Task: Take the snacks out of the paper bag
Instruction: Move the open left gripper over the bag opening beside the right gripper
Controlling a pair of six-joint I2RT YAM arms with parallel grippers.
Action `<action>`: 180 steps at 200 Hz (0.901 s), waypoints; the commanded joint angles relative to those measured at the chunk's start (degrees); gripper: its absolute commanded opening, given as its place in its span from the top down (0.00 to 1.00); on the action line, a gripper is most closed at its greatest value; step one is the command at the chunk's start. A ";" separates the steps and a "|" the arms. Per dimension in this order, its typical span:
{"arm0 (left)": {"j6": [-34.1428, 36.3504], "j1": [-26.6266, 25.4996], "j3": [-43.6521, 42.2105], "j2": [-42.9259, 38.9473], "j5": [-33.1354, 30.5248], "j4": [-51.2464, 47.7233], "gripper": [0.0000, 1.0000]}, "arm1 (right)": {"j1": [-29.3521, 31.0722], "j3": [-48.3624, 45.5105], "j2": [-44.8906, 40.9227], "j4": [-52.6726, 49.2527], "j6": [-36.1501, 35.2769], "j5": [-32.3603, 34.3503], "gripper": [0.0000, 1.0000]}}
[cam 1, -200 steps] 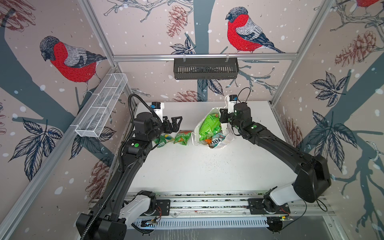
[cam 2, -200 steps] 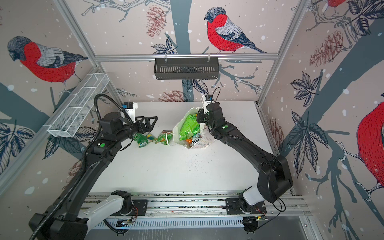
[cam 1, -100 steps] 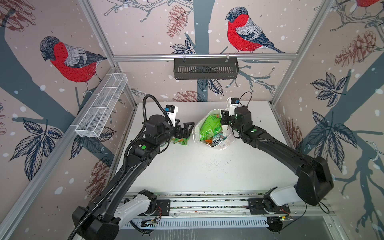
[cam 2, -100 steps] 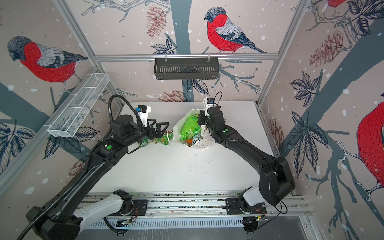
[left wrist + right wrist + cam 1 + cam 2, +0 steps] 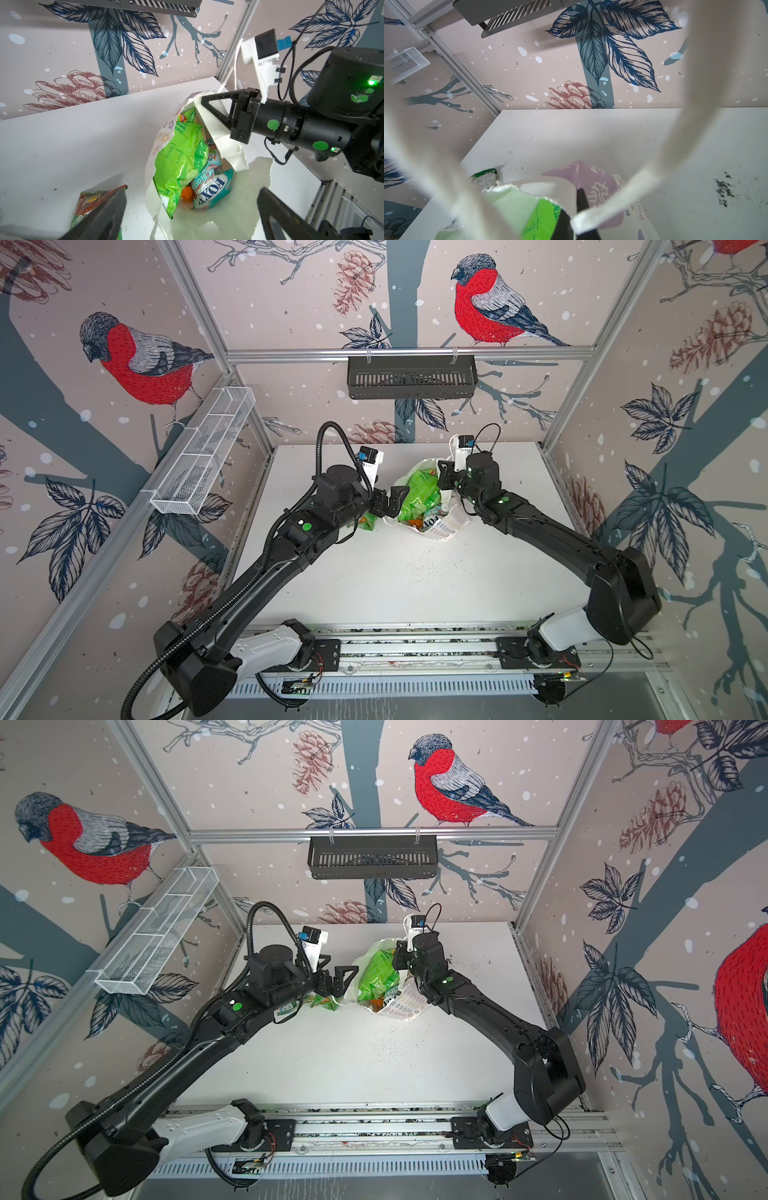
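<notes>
Hovering just left of the paper bag [image 5: 441, 527], the left gripper [image 5: 392, 502] hangs near the centre of both top views, its jaws spread wide with nothing between them. The bag lies slumped on the white table [image 5: 395, 580] with its mouth turned toward that gripper and its dotted side toward the lower right of the frame. Opposite, the right gripper [image 5: 442, 473] is pinched tight on the bag's upper rim. In the left wrist view it reaches in from the right of the frame, with white paper caught in its tips and the rim held up off the table.

A large bright green packet [image 5: 182, 158] fills the open mouth at the centre of the left wrist frame. A teal packet [image 5: 214, 187] sits to its lower right, and an orange packet [image 5: 187, 194] is wedged between them, mostly hidden. Outside the bag, a red-and-green packet [image 5: 93, 201] lies on the table at the lower left of that frame, partly behind one of the left gripper's dark fingers [image 5: 108, 207]. In a top view, a second green packet [image 5: 286, 1009] rests left of it, half covered by the left arm.

In the right wrist view, a blurred white cord handle [image 5: 664, 166] loops across the frame. A purple label patch [image 5: 591, 180] shows at lower centre, just above the closed fingertips.
</notes>
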 commanded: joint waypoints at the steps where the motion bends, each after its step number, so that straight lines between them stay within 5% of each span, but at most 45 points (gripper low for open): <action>1: -1.41 -3.76 -0.65 0.08 -5.43 4.30 0.03 | 0.21 0.42 -0.17 0.14 0.06 -1.15 1.00; 41: -3.77 -7.30 0.08 3.21 -8.12 5.83 0.04 | 0.21 0.35 -0.54 0.86 0.08 -2.25 1.00; 180: -5.23 -9.33 0.75 3.62 -2.47 7.75 0.13 | 0.38 0.88 -2.62 1.99 2.32 -3.41 1.00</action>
